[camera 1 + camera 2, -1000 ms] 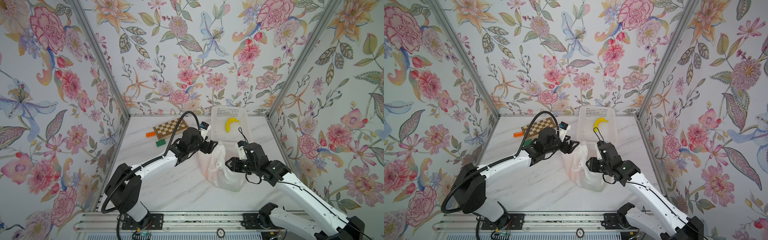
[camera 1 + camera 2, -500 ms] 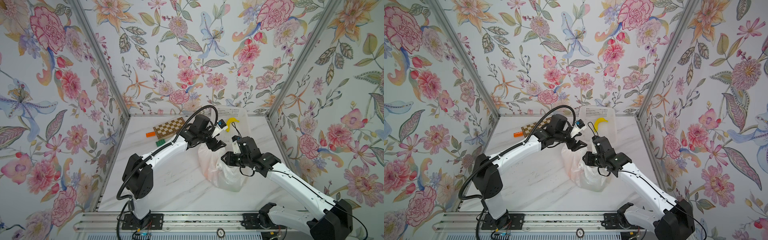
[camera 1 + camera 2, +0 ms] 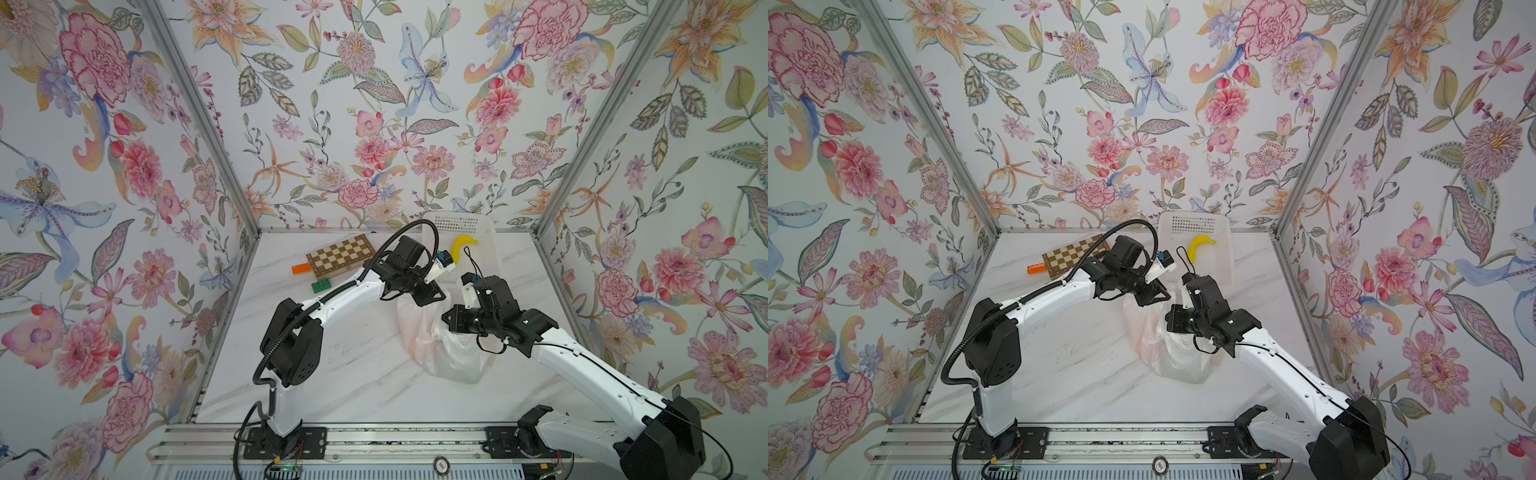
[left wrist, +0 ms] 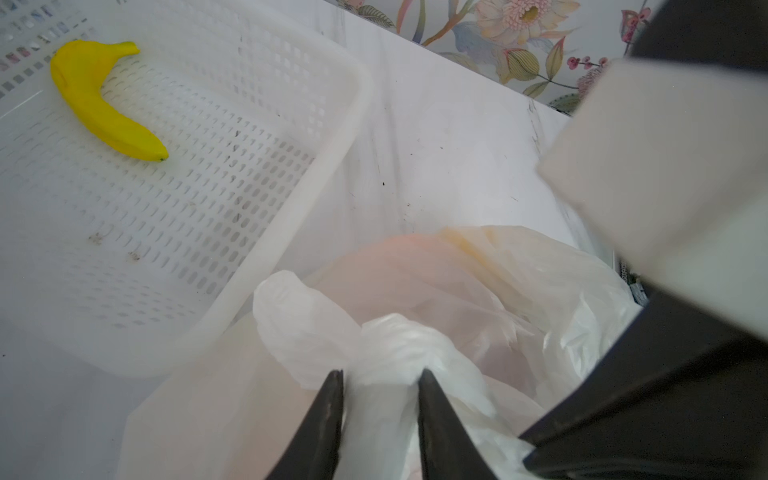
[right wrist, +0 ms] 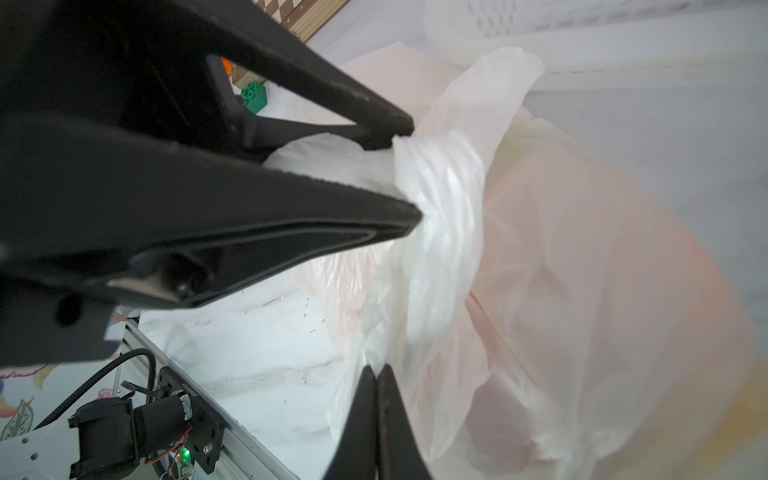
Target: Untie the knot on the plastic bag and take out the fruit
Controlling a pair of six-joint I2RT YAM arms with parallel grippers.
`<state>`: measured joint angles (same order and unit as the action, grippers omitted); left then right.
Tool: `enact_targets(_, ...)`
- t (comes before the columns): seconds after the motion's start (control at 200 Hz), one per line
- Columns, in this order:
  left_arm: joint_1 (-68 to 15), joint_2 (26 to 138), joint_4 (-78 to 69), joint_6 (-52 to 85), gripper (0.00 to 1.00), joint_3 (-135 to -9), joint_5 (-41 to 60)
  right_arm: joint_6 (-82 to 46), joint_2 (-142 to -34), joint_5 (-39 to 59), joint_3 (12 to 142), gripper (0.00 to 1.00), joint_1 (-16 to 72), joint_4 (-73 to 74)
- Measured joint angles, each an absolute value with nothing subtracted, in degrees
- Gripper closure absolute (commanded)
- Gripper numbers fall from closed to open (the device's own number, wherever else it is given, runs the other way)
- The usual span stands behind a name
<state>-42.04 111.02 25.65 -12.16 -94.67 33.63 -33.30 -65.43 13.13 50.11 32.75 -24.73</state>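
Left gripper [image 4: 380, 376] jaws closing on bunched white knot [image 4: 395, 345] of thin translucent plastic bag [image 4: 519, 282]; right gripper [image 5: 376, 374] jaws together, film pinch unclear. Advise slow opposed pull, no tearing.

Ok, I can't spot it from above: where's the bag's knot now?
In the left wrist view the knot sits between the left pincer's fingertips, atop the plastic bag right of the table's middle, beside the white basket.
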Motion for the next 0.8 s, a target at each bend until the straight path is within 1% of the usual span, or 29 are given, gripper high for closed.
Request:
enact_targets(0.035,-42.0,111.1,25.4,-10.6,0.92,-94.7,32.5,-33.3,-65.3,13.2,50.0,1.0,32.8,-24.7)
enact_targets(0.085,-42.0,111.1,24.5,-9.2,0.93,-94.7,31.2,-33.3,-65.0,13.4,49.7,1.0,32.8,-24.5)
enact_targets(0.14,-42.0,111.1,23.4,-6.7,0.9,-94.7,29.6,-33.3,-64.6,13.8,49.5,1.0,32.8,-24.2)
enact_targets(0.375,-41.2,111.1,16.6,6.8,0.84,-94.7,22.3,-33.2,-60.9,17.6,47.0,1.0,33.2,-22.2)
enact_targets(0.6,-37.6,111.9,10.3,17.0,0.77,-94.9,20.3,-31.9,-60.3,22.0,44.3,1.0,38.7,-22.0)
enact_targets(0.685,-36.9,112.5,8.9,19.0,0.76,-95.6,19.5,-31.7,-61.5,22.9,44.1,0.97,40.6,-22.9)
enact_targets(0.801,-36.7,112.6,7.8,20.6,0.72,-95.7,18.6,-31.7,-62.1,23.2,44.1,0.83,42.2,-23.4)
